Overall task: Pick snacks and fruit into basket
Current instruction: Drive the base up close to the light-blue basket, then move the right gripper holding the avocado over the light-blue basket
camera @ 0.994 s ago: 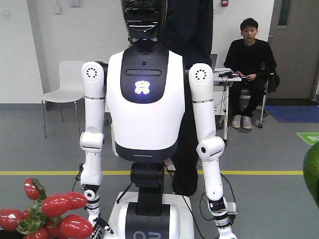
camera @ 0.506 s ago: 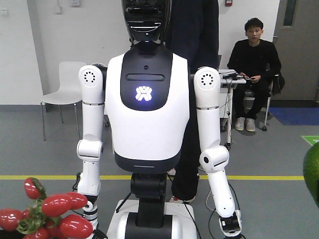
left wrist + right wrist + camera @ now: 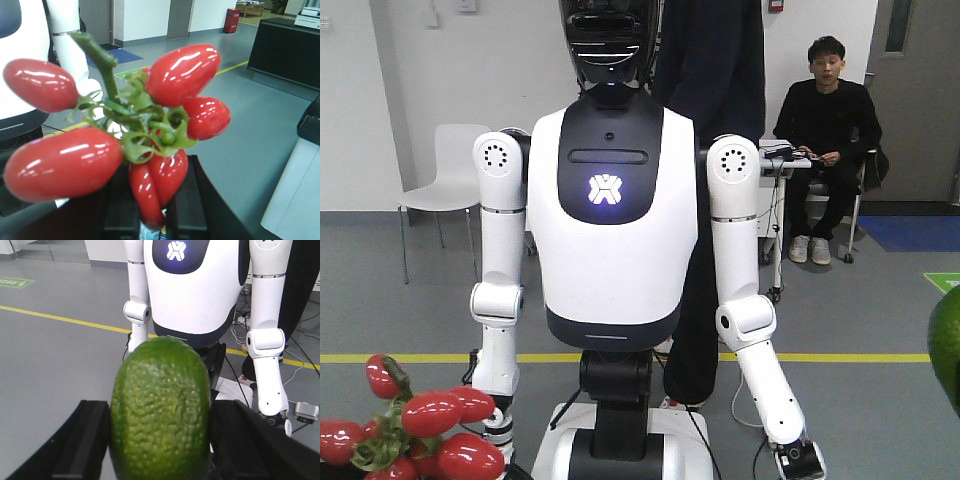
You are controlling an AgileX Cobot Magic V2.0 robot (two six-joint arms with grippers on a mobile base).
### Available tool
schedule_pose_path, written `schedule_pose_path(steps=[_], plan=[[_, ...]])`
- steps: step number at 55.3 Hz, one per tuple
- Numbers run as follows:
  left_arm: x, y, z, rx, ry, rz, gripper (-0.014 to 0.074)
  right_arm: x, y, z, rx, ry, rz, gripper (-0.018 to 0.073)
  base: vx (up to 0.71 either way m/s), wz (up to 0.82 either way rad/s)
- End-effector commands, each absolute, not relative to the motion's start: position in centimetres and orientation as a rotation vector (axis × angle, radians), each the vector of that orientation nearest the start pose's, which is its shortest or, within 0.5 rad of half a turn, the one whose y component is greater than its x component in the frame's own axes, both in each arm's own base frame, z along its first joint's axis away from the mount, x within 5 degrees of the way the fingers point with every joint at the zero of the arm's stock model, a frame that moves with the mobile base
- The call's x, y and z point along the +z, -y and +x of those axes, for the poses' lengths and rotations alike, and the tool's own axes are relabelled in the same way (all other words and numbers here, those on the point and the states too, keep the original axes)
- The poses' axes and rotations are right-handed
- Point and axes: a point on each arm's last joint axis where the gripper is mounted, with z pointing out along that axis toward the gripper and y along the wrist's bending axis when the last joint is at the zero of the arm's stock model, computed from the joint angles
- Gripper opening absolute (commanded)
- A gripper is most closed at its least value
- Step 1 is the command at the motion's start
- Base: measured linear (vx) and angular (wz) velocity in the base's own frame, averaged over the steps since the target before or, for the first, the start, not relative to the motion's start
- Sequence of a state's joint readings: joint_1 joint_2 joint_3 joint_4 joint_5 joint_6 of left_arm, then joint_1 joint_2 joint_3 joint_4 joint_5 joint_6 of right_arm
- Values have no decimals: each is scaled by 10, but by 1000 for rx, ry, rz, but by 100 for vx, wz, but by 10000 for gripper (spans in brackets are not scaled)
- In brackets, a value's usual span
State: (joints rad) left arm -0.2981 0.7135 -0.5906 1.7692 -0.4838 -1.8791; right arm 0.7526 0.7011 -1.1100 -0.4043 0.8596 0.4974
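Observation:
My left gripper [image 3: 152, 200] is shut on the fruit cluster [image 3: 165, 95], glossy red oblong fruits with green leaves. Two of the lower fruits are pinched between the black fingers [image 3: 120, 210]. The cluster also shows at the lower left of the front view [image 3: 415, 430]. My right gripper [image 3: 160, 440] is shut on the dark-green bumpy avocado-like fruit [image 3: 160, 410], held upright between its black fingers [image 3: 82, 440]. The avocado's edge shows at the right border of the front view [image 3: 948, 350]. Both are held up in the air. The basket and the snacks are out of view.
A white humanoid robot [image 3: 610, 250] stands close in front, facing me. A man [image 3: 825, 120] sits behind it and another person stands behind the robot. A white chair [image 3: 445, 180] is at the left. A black counter [image 3: 285, 50] and a white cabinet [image 3: 295, 200] show at the right.
The humanoid's arm on the view's right has swung outward and lower. The red cluster and the avocado keep their places in the front view.

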Motion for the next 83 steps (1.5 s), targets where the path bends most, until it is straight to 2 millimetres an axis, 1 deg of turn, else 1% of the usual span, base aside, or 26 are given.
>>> schedule_pose_path(steps=[1, 29, 38, 47, 55, 62, 67, 73, 83], plan=[[348, 80, 126, -652, -1628, 536, 0, 462, -49, 92, 392, -1755, -302, -7, 0, 0], [348, 80, 126, -652, -1628, 536, 0, 465, -50, 92, 402, -1713, -308, -7, 0, 0], [348, 80, 126, -652, -1628, 536, 0, 465, -55, 96, 415, -1713, -316, -7, 0, 0], [348, 80, 126, -652, -1628, 536, 0, 455, -69, 112, 365, -1790, -356, -7, 0, 0], [348, 80, 126, -652, -1628, 536, 0, 439, -91, 131, 309, -1890, -472, -7, 0, 0], [348, 80, 126, -652, -1628, 536, 0, 423, -111, 145, 306, -1975, -586, -7, 0, 0], [348, 80, 126, -652, -1628, 536, 0, 412, -126, 152, 346, -2033, -650, -7, 0, 0], [348, 80, 126, -652, -1628, 536, 0, 400, -139, 158, 371, -2084, -736, -7, 0, 0], [348, 80, 126, -653, -1628, 538, 0, 387, -149, 162, 383, -2149, -833, -7, 0, 0]])
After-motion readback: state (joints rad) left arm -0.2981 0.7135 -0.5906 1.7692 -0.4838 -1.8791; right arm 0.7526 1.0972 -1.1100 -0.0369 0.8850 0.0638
